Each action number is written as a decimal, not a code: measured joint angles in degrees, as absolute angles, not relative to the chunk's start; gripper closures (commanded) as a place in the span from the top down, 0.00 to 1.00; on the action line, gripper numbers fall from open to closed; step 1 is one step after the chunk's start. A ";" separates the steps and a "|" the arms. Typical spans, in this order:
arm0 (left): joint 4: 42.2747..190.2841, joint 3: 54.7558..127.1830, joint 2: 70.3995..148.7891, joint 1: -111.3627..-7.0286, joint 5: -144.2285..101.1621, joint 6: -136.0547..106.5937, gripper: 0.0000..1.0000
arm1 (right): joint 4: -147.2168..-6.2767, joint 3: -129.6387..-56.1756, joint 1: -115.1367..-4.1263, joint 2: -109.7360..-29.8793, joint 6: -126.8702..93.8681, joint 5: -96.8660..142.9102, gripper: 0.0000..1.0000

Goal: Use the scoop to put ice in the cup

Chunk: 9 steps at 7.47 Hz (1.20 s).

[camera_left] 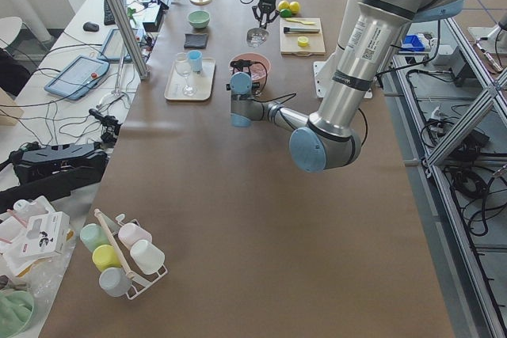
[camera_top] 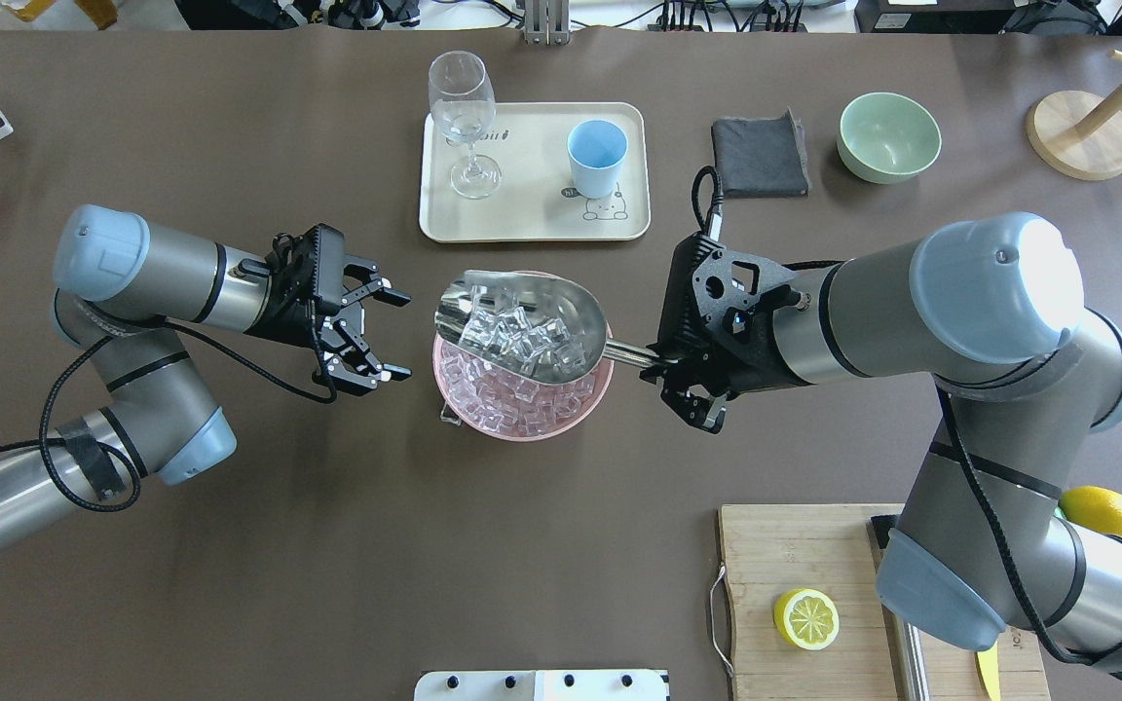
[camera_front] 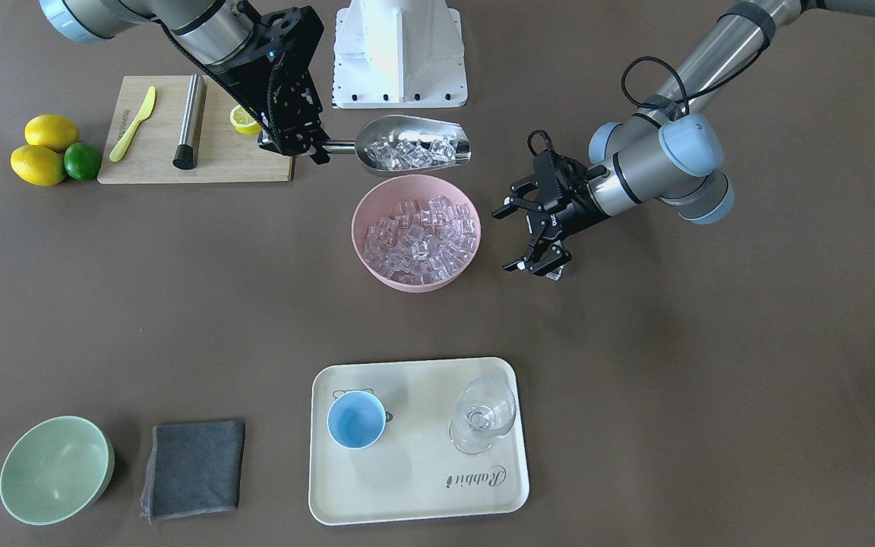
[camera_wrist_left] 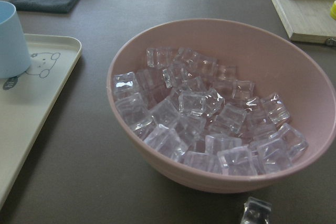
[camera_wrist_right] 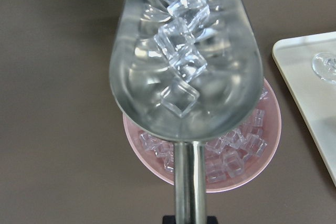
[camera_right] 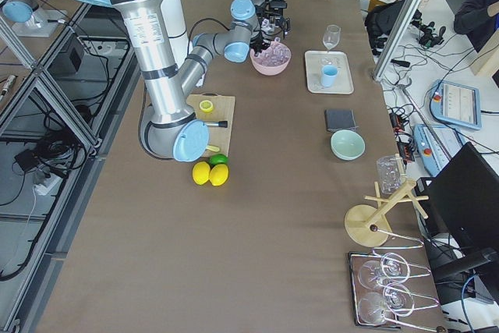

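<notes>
Viewed from overhead, the one left gripper (camera_top: pixel 399 334) hangs with its two fingers spread wide and nothing between them, just beside a round pink plastic bowl (camera_top: pixel 522 435) heaped with many small clear ice cubes (camera_top: pixel 512 401). One stray cube (camera_wrist_left: pixel 256 212) lies on the brown table (camera_top: pixel 327 545) by the bowl's wall. Above the bowl is the one shiny steel scoop (camera_top: pixel 576 321), level and carrying a clump of the same cubes. Its thin handle is clamped in the right gripper (camera_top: pixel 668 365).

Beyond the bowl, one cream rectangular tray (camera_top: pixel 532 209) holds one clear stemmed glass (camera_top: pixel 464 117) on its left. On its right stands the one small light-blue cup (camera_top: pixel 597 161), upright and well apart from the scoop. A strip of table separates the bowl's rim from the tray's near edge.

Rightward lie one grey folded cloth (camera_top: pixel 761 156) and one pale-green bowl (camera_top: pixel 889 136). Nearer the robot, a bamboo board (camera_top: pixel 795 555) bears one halved lemon (camera_top: pixel 805 618).
</notes>
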<state>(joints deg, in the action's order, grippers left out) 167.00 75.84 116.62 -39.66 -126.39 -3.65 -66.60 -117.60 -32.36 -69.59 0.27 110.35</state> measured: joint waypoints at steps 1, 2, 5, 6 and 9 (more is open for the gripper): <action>165.82 75.95 116.06 -41.13 -128.02 -3.62 0.98 | -64.20 -116.52 -32.99 -69.84 -0.95 110.37 0.00; 163.98 76.33 115.13 -42.78 -129.47 -3.61 0.98 | -62.20 -115.50 -33.58 -69.93 -2.27 110.41 0.00; 149.82 87.19 107.12 -46.03 -130.49 -3.64 0.98 | -59.92 -114.26 -36.47 -70.72 -8.21 112.94 0.00; 145.69 89.77 105.04 -48.01 -130.59 -3.63 0.98 | -60.79 -112.89 -39.22 -71.03 -8.95 116.30 0.00; 130.62 96.51 97.29 -53.64 -130.46 -3.60 0.98 | -69.50 -110.64 -44.68 -69.87 -13.51 121.88 0.00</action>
